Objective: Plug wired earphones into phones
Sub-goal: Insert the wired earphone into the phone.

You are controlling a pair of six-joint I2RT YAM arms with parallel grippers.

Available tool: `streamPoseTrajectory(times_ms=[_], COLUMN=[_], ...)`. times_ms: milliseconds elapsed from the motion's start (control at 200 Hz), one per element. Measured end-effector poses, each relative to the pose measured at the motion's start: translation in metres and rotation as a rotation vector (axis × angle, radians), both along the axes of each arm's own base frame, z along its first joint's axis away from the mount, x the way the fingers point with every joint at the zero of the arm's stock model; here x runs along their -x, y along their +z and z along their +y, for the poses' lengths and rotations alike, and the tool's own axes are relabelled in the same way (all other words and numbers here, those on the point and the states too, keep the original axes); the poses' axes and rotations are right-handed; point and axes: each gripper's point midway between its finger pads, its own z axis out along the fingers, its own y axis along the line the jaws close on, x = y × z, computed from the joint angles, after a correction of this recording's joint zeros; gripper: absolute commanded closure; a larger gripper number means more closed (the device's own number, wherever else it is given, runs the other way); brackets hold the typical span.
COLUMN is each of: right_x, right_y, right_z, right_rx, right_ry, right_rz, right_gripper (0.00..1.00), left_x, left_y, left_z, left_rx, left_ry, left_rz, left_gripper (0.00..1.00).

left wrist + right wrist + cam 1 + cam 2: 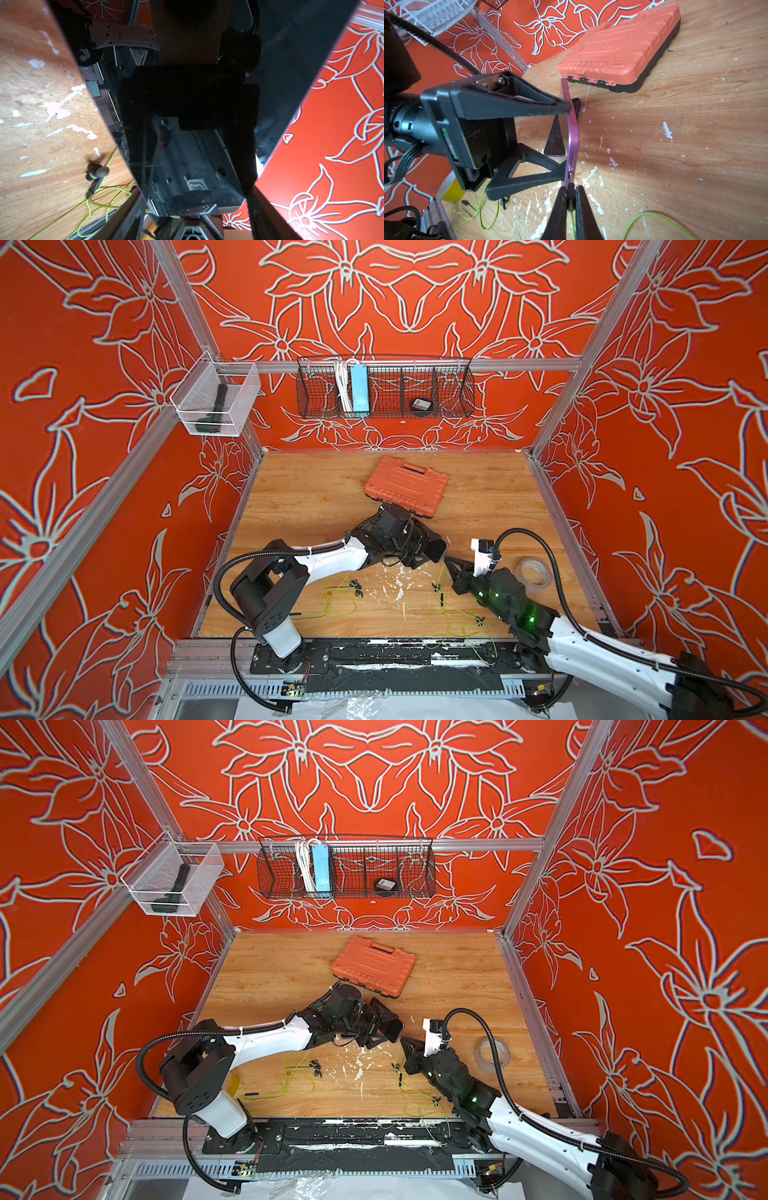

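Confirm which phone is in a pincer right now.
The purple-edged phone, clamped on edge between the fingers of the left pincer. The other phone, with a dark screen, lies flat on the table, ungripped.

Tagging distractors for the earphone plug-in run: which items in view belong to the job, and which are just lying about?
Job:
- phone in the left gripper
- plug in the right gripper
- second phone, lying flat
- other earphone set

Lying about:
- orange case
- tape roll
- wire basket
- mesh bin
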Motion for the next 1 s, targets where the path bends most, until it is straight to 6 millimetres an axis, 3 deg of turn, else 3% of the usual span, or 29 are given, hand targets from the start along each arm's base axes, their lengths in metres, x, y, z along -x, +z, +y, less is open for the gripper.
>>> streamPoseTrajectory(times_ms=[1001], right_x=[-0.0014], right_y=[0.0017], right_z=[0.0015], right_rx=[0.021], right_ry=[0.008], right_rz=[-0.024], right_gripper=[1.0], left_x=[0.0029], left_y=[0.0042], left_z=[-0.0008], left_rx=[0.03], left_ry=[0.035], left_rz=[0.012], left_gripper=[0.44])
